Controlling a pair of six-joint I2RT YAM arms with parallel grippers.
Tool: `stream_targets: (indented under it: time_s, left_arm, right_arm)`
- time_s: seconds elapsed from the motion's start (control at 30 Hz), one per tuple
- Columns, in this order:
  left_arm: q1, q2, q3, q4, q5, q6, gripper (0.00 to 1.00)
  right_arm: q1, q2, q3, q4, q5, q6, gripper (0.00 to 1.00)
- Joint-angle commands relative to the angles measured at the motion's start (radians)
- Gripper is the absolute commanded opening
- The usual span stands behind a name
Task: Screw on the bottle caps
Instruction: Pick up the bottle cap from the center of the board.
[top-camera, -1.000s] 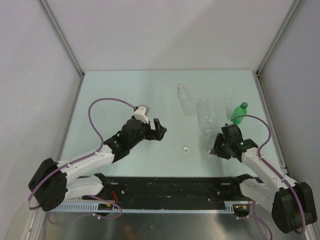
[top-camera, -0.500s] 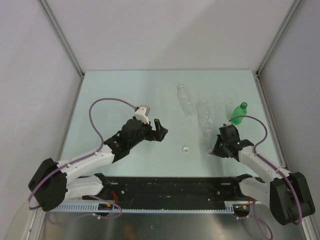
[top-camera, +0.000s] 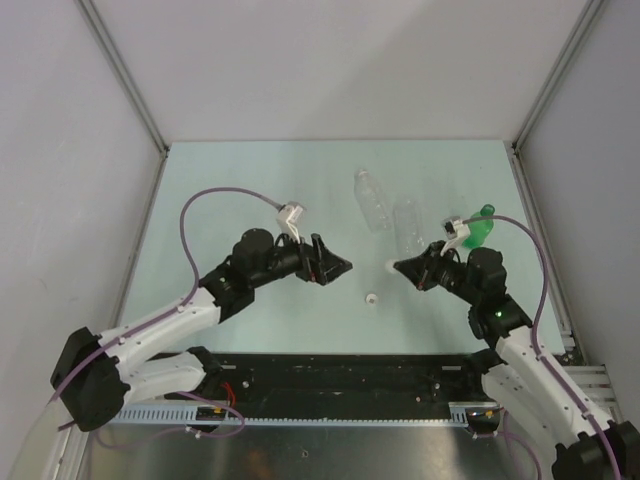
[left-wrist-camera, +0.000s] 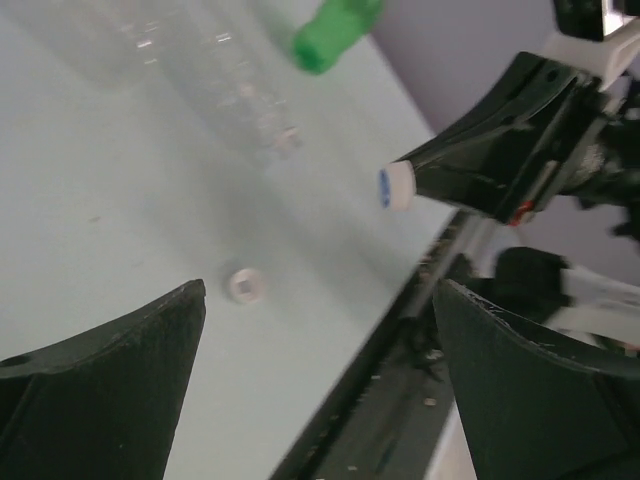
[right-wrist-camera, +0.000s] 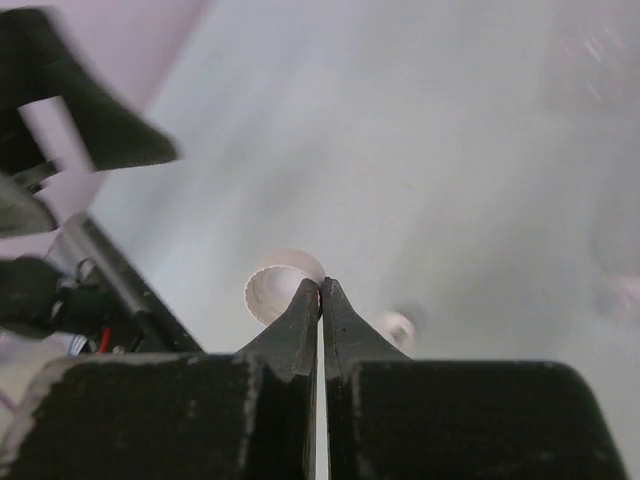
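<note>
My right gripper (top-camera: 399, 266) hangs above the table's middle, shut on the rim of a white bottle cap (top-camera: 391, 266). That cap (right-wrist-camera: 272, 287) is pinched at its edge between the fingertips (right-wrist-camera: 308, 300). From the left wrist the held cap (left-wrist-camera: 397, 186) shows at the tip of the right gripper. A second white cap (top-camera: 371, 297) lies on the table below. My left gripper (top-camera: 337, 267) faces the right one, open and holding nothing. Two clear bottles (top-camera: 372, 200) (top-camera: 408, 231) and a green bottle (top-camera: 478, 226) lie behind.
The light green tabletop (top-camera: 250, 180) is fenced by grey walls with metal corner posts (top-camera: 540, 100). A black rail (top-camera: 330, 375) runs along the near edge between the arm bases. The loose cap (left-wrist-camera: 246, 284) lies between my left gripper's spread fingers (left-wrist-camera: 110, 390) as the left wrist sees it.
The right gripper shut on the white cap by the table's right side, then lifted it and swung left. The left gripper stayed open and reached right toward it.
</note>
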Motion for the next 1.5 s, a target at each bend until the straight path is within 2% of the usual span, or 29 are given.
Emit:
stream_targets:
  time_s: [0.0,0.13,0.23,0.4,0.63,0.9,1.23,1.47]
  left_arm:
    - [0.015,-0.007,0.136,0.048,0.278,-0.13,0.99]
    - [0.017,-0.004,0.178,0.079,0.399,-0.185,0.98]
    - [0.017,-0.025,0.18,0.114,0.441,-0.217,0.97]
    - [0.017,-0.062,0.16,0.143,0.474,-0.238,0.93]
    - [0.016,-0.064,0.143,0.2,0.548,-0.249,0.82]
    - [0.014,-0.058,0.147,0.237,0.581,-0.255,0.73]
    - [0.013,-0.068,0.141,0.268,0.614,-0.265,0.52]
    - [0.011,-0.076,0.133,0.289,0.624,-0.269,0.46]
  right_arm:
    - [0.068,-0.062,0.01,0.376,-0.244,-0.154,0.0]
    - [0.162,-0.041,0.016,0.604,-0.308,-0.262,0.0]
    - [0.217,-0.003,0.03,0.75,-0.364,-0.305,0.0]
    - [0.27,0.044,0.069,0.839,-0.4,-0.34,0.0]
    - [0.292,0.068,0.09,0.907,-0.379,-0.357,0.0]
    - [0.337,0.119,0.134,0.908,-0.436,-0.43,0.0]
    - [0.344,0.138,0.15,0.892,-0.422,-0.447,0.0]
    - [0.348,0.149,0.152,0.906,-0.422,-0.471,0.0]
